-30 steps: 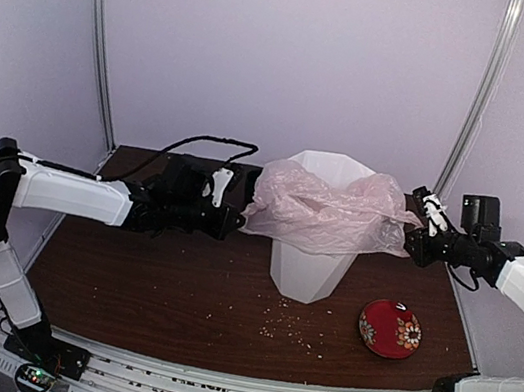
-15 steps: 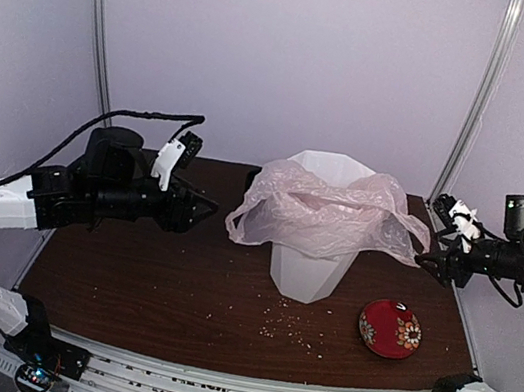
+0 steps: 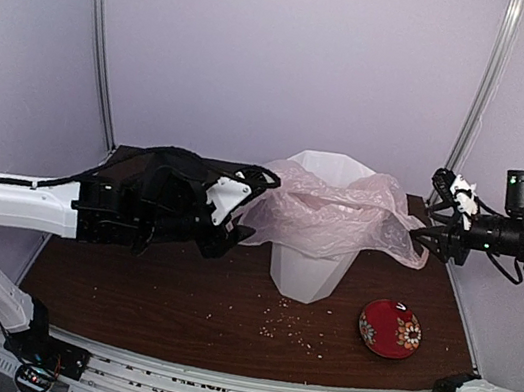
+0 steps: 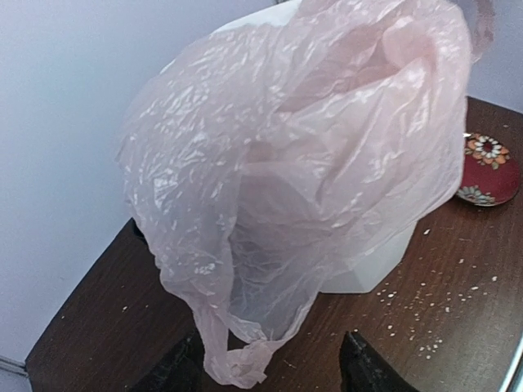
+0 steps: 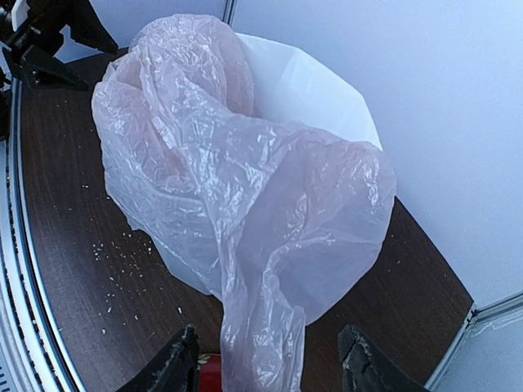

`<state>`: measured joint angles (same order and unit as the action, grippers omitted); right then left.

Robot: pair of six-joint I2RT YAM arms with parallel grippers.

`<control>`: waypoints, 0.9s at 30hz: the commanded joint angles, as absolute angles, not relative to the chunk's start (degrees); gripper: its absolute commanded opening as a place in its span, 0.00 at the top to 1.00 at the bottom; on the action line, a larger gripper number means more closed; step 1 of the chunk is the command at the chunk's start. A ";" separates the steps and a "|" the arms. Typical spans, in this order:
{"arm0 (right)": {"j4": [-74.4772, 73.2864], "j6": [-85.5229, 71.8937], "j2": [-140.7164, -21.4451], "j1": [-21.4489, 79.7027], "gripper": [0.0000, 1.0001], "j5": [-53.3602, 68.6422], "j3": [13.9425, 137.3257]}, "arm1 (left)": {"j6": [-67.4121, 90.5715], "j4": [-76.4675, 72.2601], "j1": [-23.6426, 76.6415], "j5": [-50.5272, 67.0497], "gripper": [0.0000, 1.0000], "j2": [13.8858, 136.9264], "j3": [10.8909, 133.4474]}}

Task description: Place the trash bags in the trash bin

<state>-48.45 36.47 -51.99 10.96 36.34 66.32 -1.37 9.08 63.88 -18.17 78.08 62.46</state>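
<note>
We're looking at the trash bag point(image 4: 286, 163): thin, translucent pink plastic, crinkling all over and catching glossy highlights. The trash bin point(image 3: 311, 266) is showing smooth, matt white plastic. The table point(image 3: 146, 277) is reading as dark wood with a dull sheen, and the plate point(image 3: 391, 329) is gleaming glossy red.

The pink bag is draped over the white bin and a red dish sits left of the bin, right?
No: the red dish sits right of the white bin, as the top external view shows. The pink bag is draped over it.
</note>
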 commanded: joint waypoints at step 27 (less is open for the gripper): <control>-31.90 31.10 -54.02 23.24 0.62 14.62 63.32 | -5.71 -4.68 57.70 -24.38 0.65 86.78 66.14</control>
